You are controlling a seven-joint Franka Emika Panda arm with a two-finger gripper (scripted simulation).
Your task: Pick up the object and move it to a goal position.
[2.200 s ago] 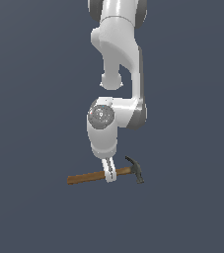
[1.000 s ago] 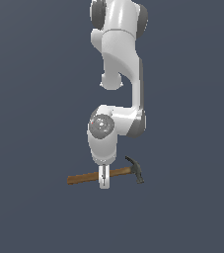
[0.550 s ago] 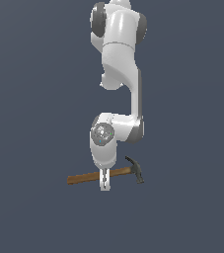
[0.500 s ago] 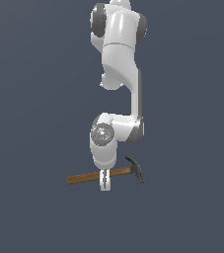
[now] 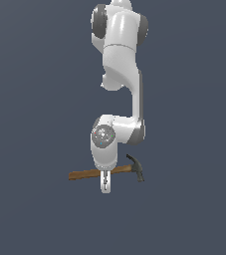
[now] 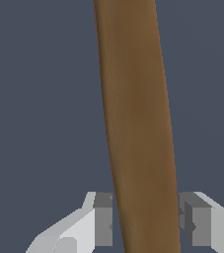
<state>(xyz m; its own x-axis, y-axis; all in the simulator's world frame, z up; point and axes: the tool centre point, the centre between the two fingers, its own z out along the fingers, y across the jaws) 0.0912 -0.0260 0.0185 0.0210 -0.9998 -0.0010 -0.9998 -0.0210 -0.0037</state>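
Observation:
The object is a claw hammer with a brown wooden handle and a dark grey head that points toward the exterior view's right. It lies level below the white arm. My gripper reaches straight down across the middle of the handle. In the wrist view the handle runs between the two fingers, and the right grey pad is against it, but a gap still shows at the left pad. The gripper is still closing on the handle. The hammer's head is outside the wrist view.
A plain dark grey-blue ground fills both views. The white arm's upper links rise above the hammer.
The arm came down until the fingers straddled the handle, and the fingers drew in toward it. Over the last half second the arm has hardly moved, but the hammer has shifted a little up the exterior view.

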